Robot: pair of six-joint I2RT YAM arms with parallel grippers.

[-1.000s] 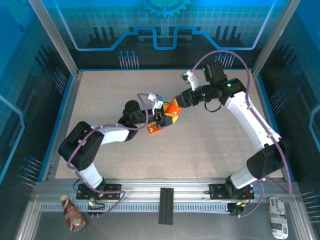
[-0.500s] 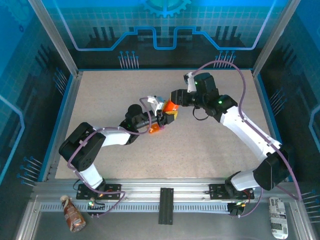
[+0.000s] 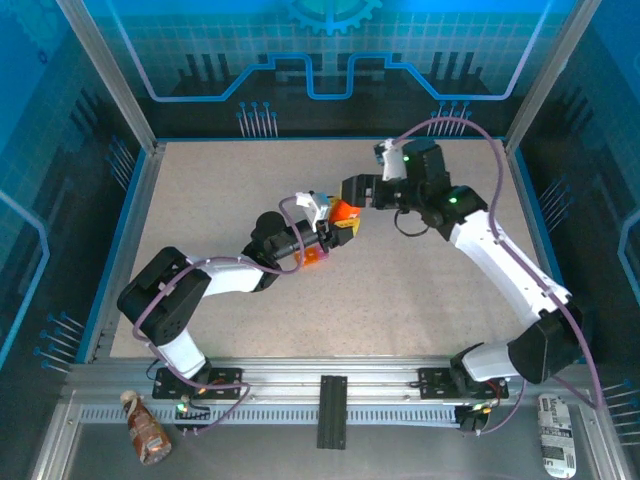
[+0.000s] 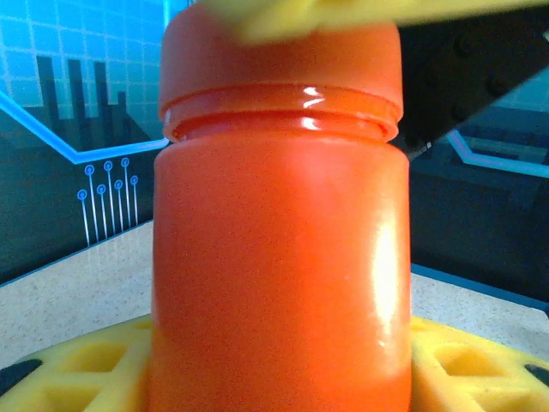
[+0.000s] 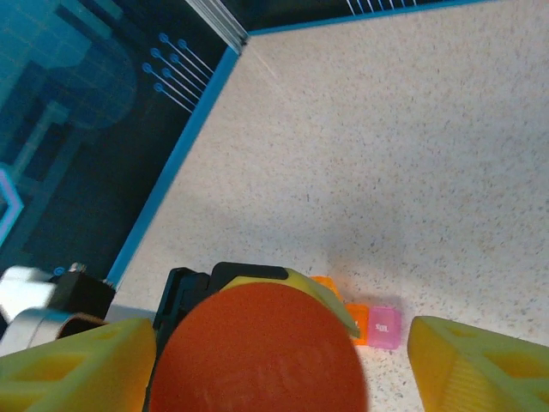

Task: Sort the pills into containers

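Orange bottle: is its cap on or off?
On. In the left wrist view the cap covers the neck of the orange bottle; how tightly, cannot tell.

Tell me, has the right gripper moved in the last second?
Yes. The right gripper has shifted slightly toward the table's far edge, and its jaws now stand open around the cap of the bottle.

Near the middle of the table (image 3: pixel 200 200), the bottle (image 3: pixel 343 212) is sitting between the left gripper's (image 3: pixel 338 228) fingers (image 4: pixel 86 369). The right gripper (image 5: pixel 279 360) is hanging over the cap (image 5: pixel 257 343) from the far right, one finger to each side. The pill box (image 3: pixel 312 257) is lying on the table just near-left of the bottle, close by the left wrist.
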